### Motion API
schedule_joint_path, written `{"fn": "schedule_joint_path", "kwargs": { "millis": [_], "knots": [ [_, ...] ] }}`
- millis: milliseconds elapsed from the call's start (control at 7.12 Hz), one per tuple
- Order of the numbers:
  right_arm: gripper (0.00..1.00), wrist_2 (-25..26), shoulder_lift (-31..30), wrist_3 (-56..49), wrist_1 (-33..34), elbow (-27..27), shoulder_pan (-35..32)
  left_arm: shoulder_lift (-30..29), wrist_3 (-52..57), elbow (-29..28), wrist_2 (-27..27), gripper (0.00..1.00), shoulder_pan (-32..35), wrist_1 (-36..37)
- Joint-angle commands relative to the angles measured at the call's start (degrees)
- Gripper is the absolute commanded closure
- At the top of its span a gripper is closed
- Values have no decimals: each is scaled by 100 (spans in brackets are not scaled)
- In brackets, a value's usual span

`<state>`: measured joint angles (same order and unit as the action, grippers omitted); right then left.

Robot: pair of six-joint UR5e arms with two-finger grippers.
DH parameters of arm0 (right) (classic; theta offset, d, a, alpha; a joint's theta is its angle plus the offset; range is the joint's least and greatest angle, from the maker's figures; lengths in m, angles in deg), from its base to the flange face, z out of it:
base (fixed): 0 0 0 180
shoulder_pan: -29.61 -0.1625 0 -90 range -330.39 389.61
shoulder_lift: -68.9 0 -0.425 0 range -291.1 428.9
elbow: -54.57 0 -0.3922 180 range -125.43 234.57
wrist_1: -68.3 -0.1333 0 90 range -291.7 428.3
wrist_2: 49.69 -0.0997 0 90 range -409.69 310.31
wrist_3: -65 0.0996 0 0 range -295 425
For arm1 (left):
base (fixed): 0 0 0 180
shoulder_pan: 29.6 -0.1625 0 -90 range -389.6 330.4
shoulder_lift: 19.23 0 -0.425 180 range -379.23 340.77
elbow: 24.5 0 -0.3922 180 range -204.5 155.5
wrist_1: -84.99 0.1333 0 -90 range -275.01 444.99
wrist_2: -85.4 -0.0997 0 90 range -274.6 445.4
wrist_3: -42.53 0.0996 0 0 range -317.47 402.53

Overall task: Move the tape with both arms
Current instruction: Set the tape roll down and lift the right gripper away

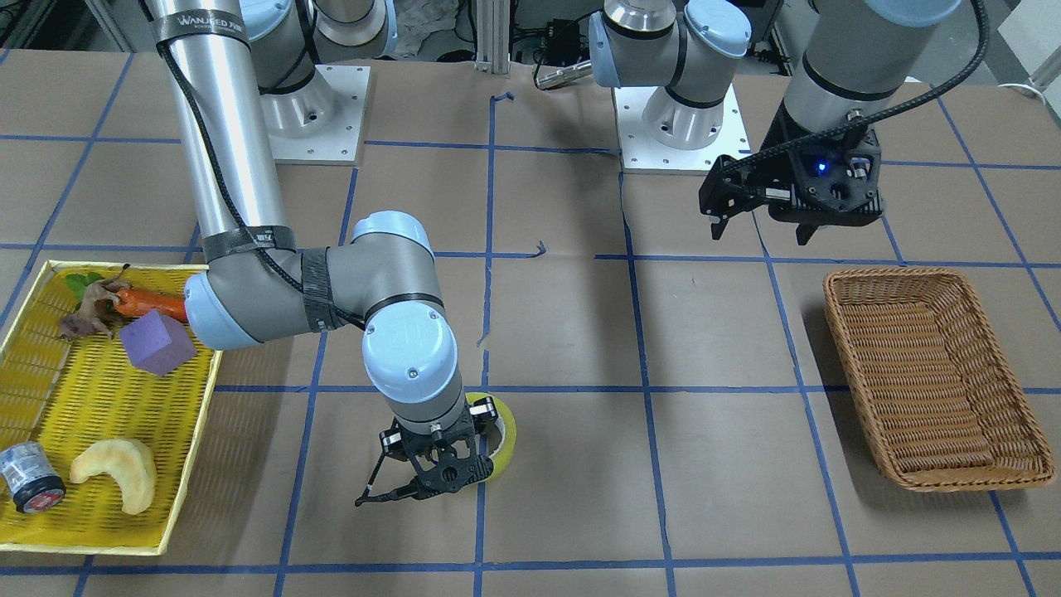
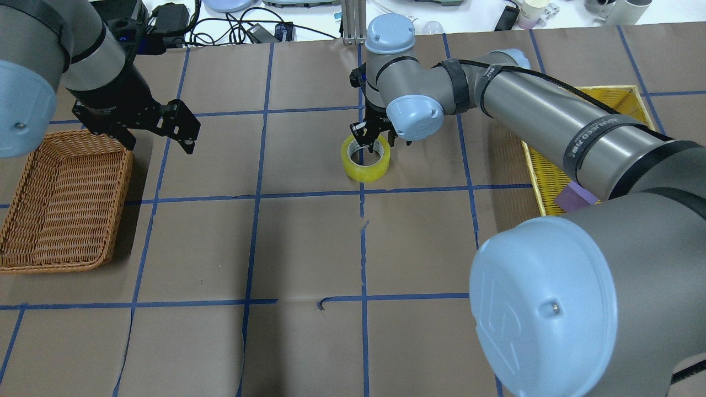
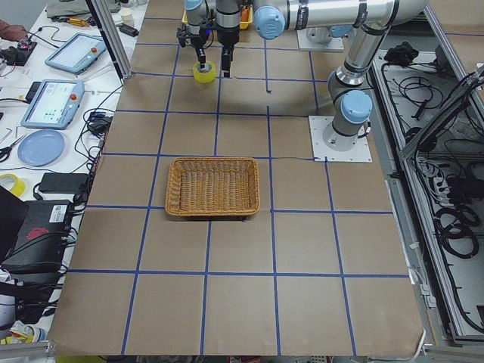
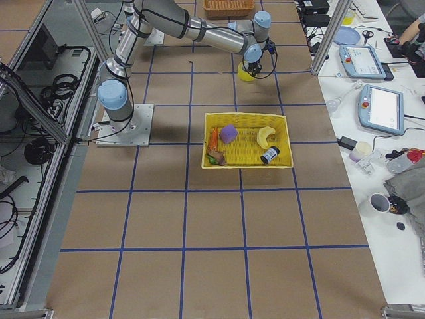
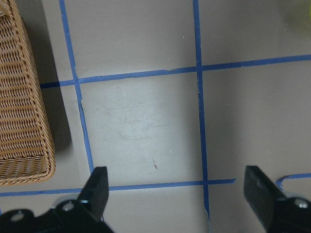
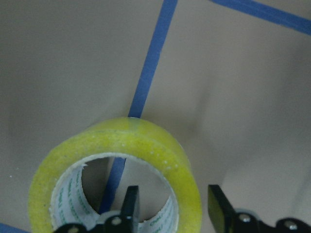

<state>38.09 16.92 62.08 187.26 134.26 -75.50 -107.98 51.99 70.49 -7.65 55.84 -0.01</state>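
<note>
The tape [image 2: 365, 162], a yellowish roll with a pale core, lies flat on the brown table near a blue grid line. It also shows in the front view [image 1: 502, 431] and large in the right wrist view [image 6: 121, 160]. My right gripper [image 2: 370, 139] points down over it, one finger [image 6: 130, 206] inside the core and the other [image 6: 217, 208] outside. The jaws straddle the roll's wall with small gaps, so it is open. My left gripper [image 1: 758, 228] hangs wide open and empty above the table beside the basket, with bare table between its fingers in the left wrist view [image 5: 177, 194].
A brown wicker basket [image 1: 837, 286] sits on my left side, also in the overhead view [image 2: 118, 165]. A yellow tray [image 1: 99, 398] on my right side holds a carrot [image 1: 149, 303], a purple cube [image 1: 157, 342], a pale crescent-shaped piece [image 1: 116, 473] and a dark cylinder [image 1: 29, 479].
</note>
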Motion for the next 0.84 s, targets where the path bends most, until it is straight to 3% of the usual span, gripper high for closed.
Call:
{"fn": "schedule_joint_path", "kwargs": {
  "millis": [0,281,421,702],
  "knots": [
    [0,20,-336,1,-109,-173,8,-63,-14,2,15,0,-9,357],
    [0,484,-1091,71,-993,-209,165,-458,-303,-59,103,0,52,1026],
    [0,477,-1539,72,-1424,-200,401,-651,-661,-51,547,0,140,1681],
    [0,434,-2322,-7,-2189,-122,1095,-1221,-1042,-59,788,0,499,2423]
  ]
}}
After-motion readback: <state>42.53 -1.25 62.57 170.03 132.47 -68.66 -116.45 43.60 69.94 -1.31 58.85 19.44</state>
